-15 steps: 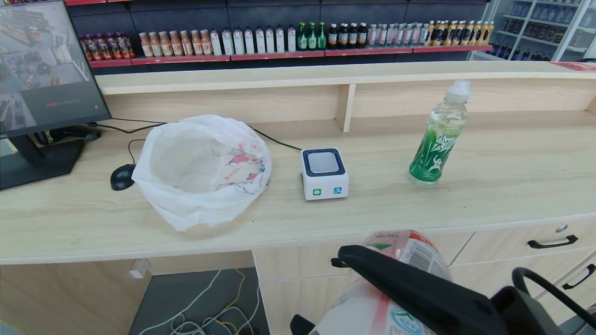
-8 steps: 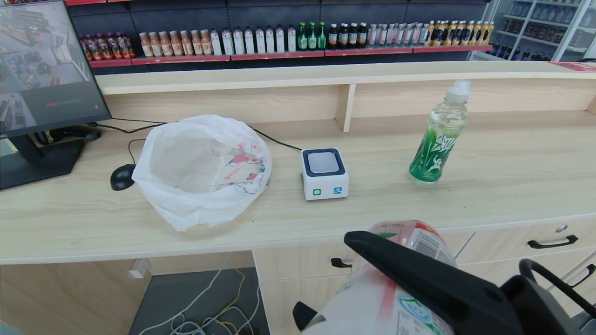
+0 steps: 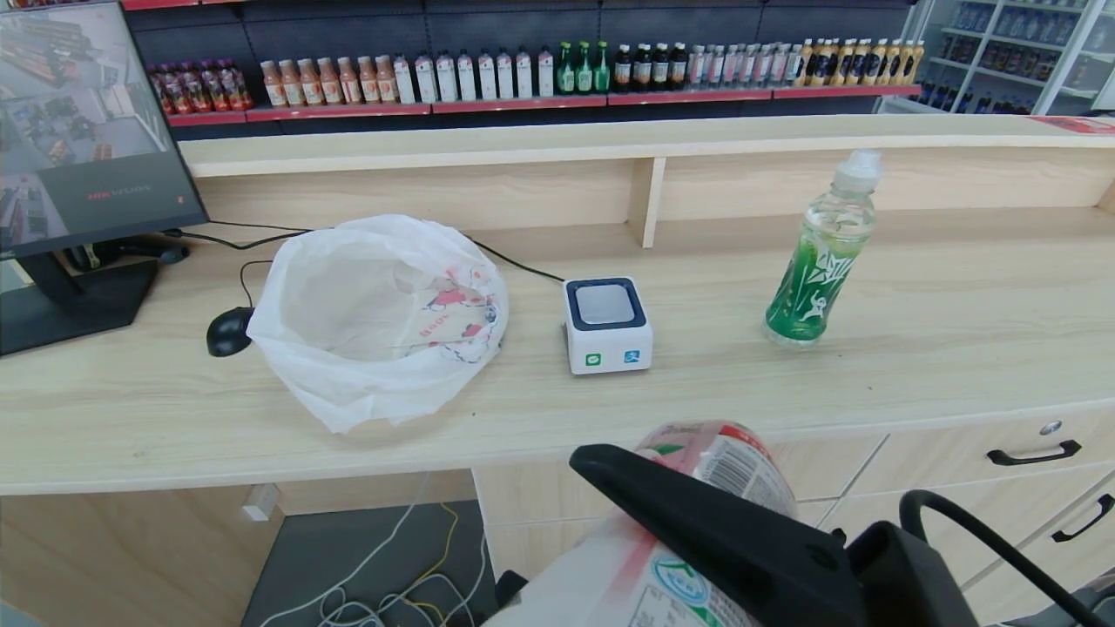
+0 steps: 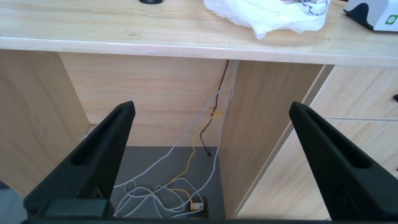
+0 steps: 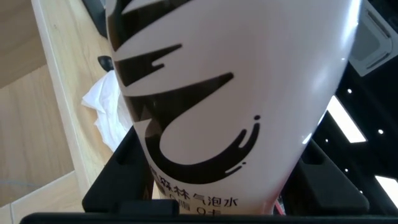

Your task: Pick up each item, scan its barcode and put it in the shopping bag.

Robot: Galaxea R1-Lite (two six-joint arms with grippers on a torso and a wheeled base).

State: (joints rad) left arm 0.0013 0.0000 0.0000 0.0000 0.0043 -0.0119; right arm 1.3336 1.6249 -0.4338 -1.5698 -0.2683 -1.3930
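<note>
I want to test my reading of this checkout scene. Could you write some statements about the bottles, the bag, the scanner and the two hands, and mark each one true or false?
1. The green bottle stands upright on the counter, to the right of the scanner. True.
2. The right hand is empty. False: it is shut on a white and pink bottle.
3. The shopping bag lies open to the left of the scanner. True.
4. The white and pink bottle is directly over the scanner. False: it is on the robot's side of the counter, near the front edge.
5. The left hand holds the green bottle. False: it is open and empty, low in front of the counter.
</note>
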